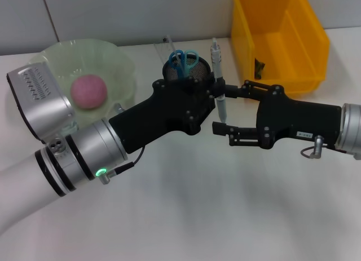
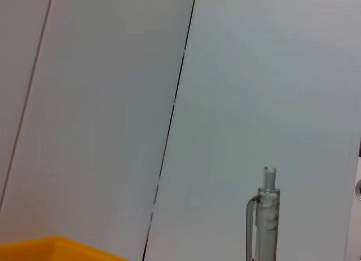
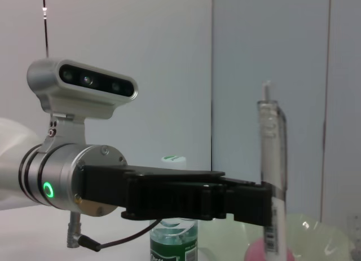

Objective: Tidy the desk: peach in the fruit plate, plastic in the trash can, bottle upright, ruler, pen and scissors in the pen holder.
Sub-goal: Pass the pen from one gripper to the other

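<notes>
A clear pen (image 1: 219,80) stands upright above the desk, my left gripper (image 1: 216,89) shut on its middle. The pen (image 3: 273,159) and the left gripper (image 3: 251,202) also show in the right wrist view, and the pen's top (image 2: 269,216) in the left wrist view. My right gripper (image 1: 223,110) is open beside the pen's lower end, one finger above and one below. The black mesh pen holder (image 1: 189,72) just behind holds blue scissors (image 1: 183,58). The pink peach (image 1: 88,92) lies in the green fruit plate (image 1: 121,63). A green bottle (image 3: 174,241) stands upright. The ruler stands in the pen holder too.
The yellow trash can (image 1: 282,35) stands at the back right with something dark (image 1: 259,66) inside. A grey wall runs behind the desk. My left arm's camera housing (image 1: 39,100) overlaps the plate's near side.
</notes>
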`<state>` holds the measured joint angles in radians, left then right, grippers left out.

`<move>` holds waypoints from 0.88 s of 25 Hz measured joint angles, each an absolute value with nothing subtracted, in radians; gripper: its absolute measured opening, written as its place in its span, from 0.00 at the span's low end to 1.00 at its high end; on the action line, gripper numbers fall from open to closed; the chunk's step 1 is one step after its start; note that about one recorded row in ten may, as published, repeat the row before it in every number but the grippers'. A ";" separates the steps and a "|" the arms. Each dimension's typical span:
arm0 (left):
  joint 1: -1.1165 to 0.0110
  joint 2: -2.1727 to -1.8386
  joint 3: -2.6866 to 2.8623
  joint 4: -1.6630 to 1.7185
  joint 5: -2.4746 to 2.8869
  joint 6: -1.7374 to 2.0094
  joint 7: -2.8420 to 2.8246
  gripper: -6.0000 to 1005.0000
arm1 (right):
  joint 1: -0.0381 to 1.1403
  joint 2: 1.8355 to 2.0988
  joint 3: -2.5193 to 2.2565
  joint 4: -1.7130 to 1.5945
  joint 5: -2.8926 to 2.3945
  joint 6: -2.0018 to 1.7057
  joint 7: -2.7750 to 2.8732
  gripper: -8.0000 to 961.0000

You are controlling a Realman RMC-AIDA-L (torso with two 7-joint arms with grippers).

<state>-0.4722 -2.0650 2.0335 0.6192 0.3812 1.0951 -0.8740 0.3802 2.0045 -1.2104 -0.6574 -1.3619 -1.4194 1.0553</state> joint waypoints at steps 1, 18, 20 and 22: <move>-0.473 -2.065 2.034 0.619 0.381 1.095 -0.873 0.15 | 0.382 2.008 -1.206 -0.658 -1.369 -1.419 1.055 0.78; -0.464 -2.068 2.040 0.615 0.384 1.095 -0.855 0.15 | 0.373 2.037 -1.182 -0.660 -1.378 -1.418 1.052 0.62; -0.464 -2.068 2.040 0.614 0.384 1.095 -0.855 0.15 | 0.372 2.038 -1.177 -0.660 -1.375 -1.418 1.052 0.53; -0.464 -2.068 2.040 0.614 0.384 1.095 -0.854 0.16 | 0.372 2.039 -1.170 -0.660 -1.373 -1.420 1.052 0.47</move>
